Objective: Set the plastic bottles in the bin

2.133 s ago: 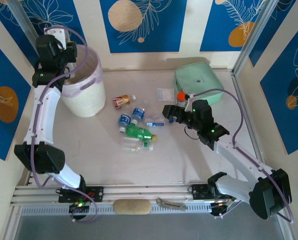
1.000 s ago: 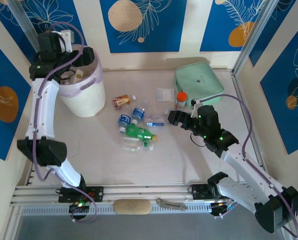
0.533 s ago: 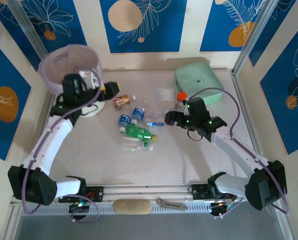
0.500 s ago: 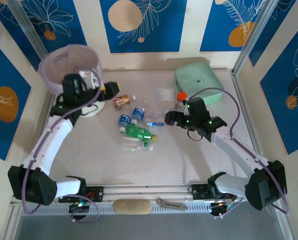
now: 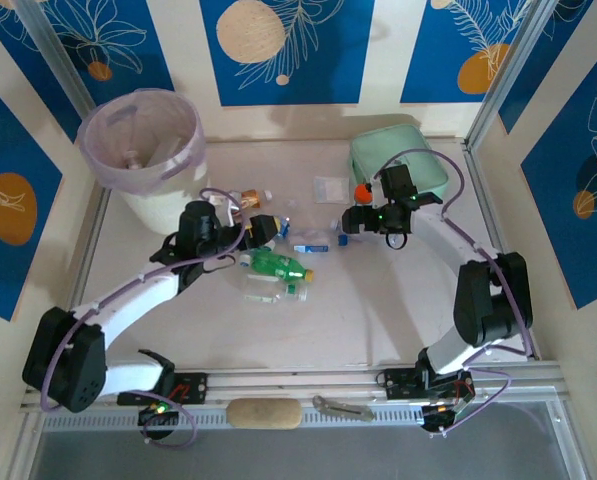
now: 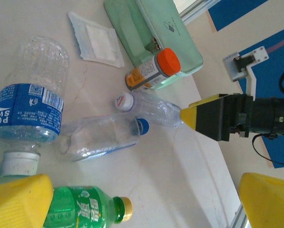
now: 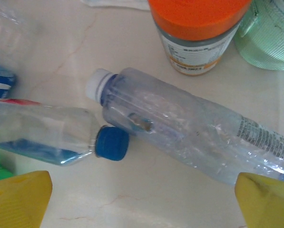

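hidden or unclear: in the top view the left gripper [image 5: 261, 226] covers part of the blue-labelled bottles [image 5: 246, 240] in the cluster at the middle of the table [image 5: 378, 310]. the orange-capped jar [image 5: 361, 190] is partly masked by the right gripper [image 5: 346, 222]. in the right wrist view the jar's top is cut off by the frame edge. a small object [image 5: 133, 155] lies in the bin [image 5: 153, 205] and cannot be identified. in the right wrist view the white-capped clear bottle [image 7: 189, 128] runs out of frame at the right. whether it touches the yellow finger [image 7: 268, 202] there cannot be told.

state: both grippers have their fingers spread wide and hold nothing. the left gripper hovers above the green bottle [image 6: 80, 213] and the blue-capped clear bottle [image 6: 103, 137]. the right gripper straddles the white-capped clear bottle beside the jar, near the mint-green case [image 5: 418, 160]. the bin stands at the far left, apart from the bottles. the red-brown labelled bottle [image 5: 243, 201] lies nearest it.

change: half a second earlier the left gripper was beside the bin; it is now over the cluster. the right gripper has shifted slightly toward the jar, with its arm folded back. no bottle on the table has moved.
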